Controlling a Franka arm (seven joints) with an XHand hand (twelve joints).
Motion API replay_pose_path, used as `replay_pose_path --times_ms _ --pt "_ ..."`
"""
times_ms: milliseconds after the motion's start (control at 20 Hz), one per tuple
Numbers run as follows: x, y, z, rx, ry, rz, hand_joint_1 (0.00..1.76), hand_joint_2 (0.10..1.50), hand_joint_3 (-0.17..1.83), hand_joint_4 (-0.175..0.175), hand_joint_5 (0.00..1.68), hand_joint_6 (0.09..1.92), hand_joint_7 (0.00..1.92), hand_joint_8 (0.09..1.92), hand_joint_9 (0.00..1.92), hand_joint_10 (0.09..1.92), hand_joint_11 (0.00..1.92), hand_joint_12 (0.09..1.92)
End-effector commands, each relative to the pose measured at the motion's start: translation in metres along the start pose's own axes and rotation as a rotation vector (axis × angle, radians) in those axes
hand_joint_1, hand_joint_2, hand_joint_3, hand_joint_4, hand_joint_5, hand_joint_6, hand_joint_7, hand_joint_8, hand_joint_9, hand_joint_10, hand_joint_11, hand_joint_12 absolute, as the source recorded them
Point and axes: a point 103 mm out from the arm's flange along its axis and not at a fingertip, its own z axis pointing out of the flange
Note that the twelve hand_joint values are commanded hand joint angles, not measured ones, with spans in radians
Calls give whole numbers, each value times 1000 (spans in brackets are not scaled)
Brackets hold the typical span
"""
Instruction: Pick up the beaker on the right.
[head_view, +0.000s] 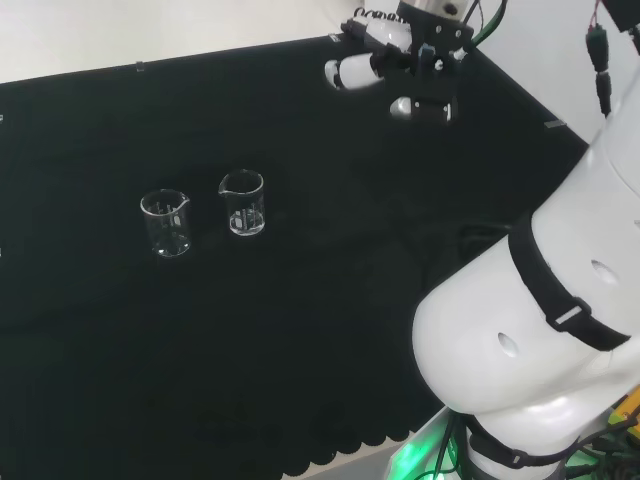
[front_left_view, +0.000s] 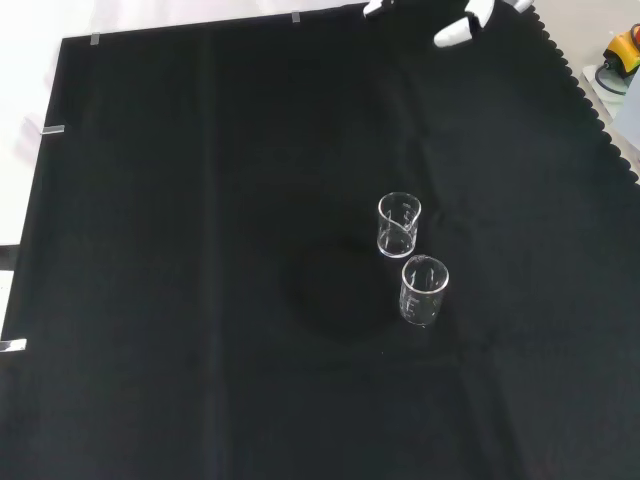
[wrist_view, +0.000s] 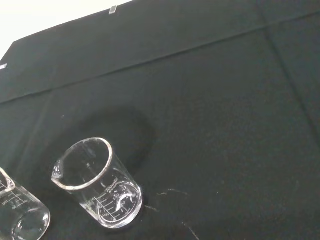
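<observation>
Your hand (head_view: 400, 65) is hanging high over the cloth (head_view: 330, 330), fingers relaxed, holding nothing — well apart from the right beaker (head_view: 243, 203), standing upright beside the left beaker (head_view: 167, 223).

Two clear beakers were placed close together near the middle of the black cloth (head_view: 300, 350), and a narrow gap was left between the right beaker (head_view: 243, 203) and the left beaker (head_view: 166, 222) in the head view. Bare cloth was seen all around the pair. The stretch between the right beaker and the raised hand (head_view: 400, 65) was not blocked by anything.
</observation>
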Motion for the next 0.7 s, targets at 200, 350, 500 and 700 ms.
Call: replay_pose_path --times_ms 200,350,500,700 --pt "-8 19 32 11 52 -17 685 552 978 -54 114 87 1 539 57 710 0 919" --pt "-7 23 44 24 56 -21 700 517 995 -55 118 87 4 554 67 716 0 937" --pt "-8 27 56 43 74 -27 710 483 1009 -58 130 87 26 576 82 719 0 961" --pt "-12 29 67 54 94 -36 714 467 1014 -59 139 87 40 591 91 721 0 983"
